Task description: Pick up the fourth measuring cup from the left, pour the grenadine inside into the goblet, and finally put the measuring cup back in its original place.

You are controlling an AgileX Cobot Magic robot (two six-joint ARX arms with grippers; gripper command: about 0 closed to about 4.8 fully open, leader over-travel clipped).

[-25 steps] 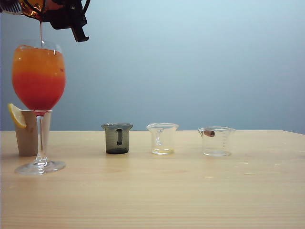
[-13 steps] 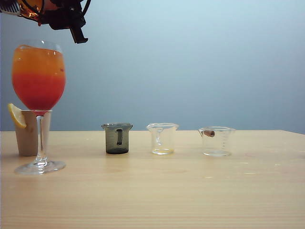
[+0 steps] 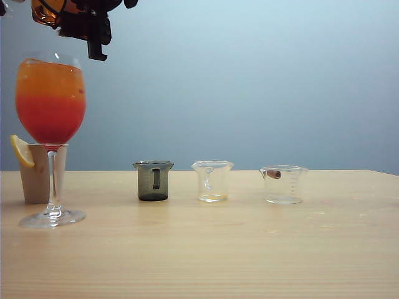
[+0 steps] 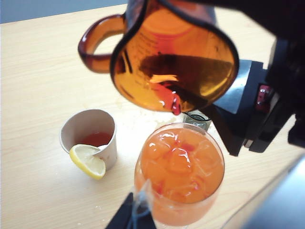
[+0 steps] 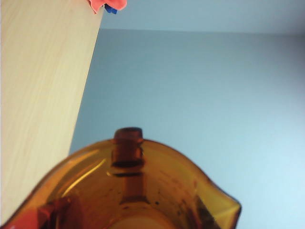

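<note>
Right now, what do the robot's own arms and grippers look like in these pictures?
The right gripper is black and blocky, with dark cables looping above it and a squared finger pointing down. In the left wrist view it shows flat black plates and a small red marking. Of the left gripper only thin dark fingertips show.

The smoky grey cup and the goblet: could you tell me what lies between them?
Only bare table lies between the grey cup and the goblet, as the exterior view shows.
</note>
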